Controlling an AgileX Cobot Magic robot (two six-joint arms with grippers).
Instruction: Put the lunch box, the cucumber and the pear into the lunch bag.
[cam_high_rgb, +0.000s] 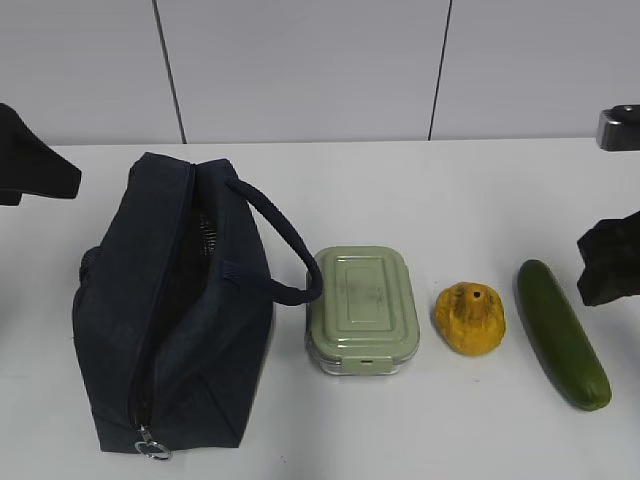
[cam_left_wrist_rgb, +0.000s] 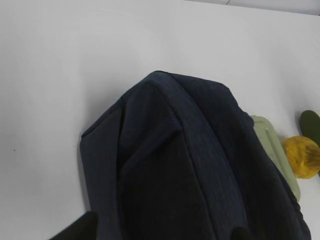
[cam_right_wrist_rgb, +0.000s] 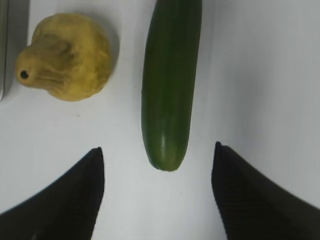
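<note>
Nothing was packed yet: the box (cam_high_rgb: 362, 309), pear (cam_high_rgb: 471, 318) and cucumber (cam_high_rgb: 562, 332) lay in a row on the table (cam_high_rgb: 420, 190), right of the bag (cam_high_rgb: 165, 310), whose top looked partly unzipped. The right gripper (cam_right_wrist_rgb: 157, 187) hung empty, fingers apart, just off the cucumber's end. The left gripper (cam_left_wrist_rgb: 160, 232) hovered over the bag, its fingers spread open

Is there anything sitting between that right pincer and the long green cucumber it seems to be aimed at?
Nothing visible. The right pincer is open, and only bare white table lies between its fingertips and the near end of the long dark-green cucumber. The lumpy yellow pear sits off to the side, apart.
</note>
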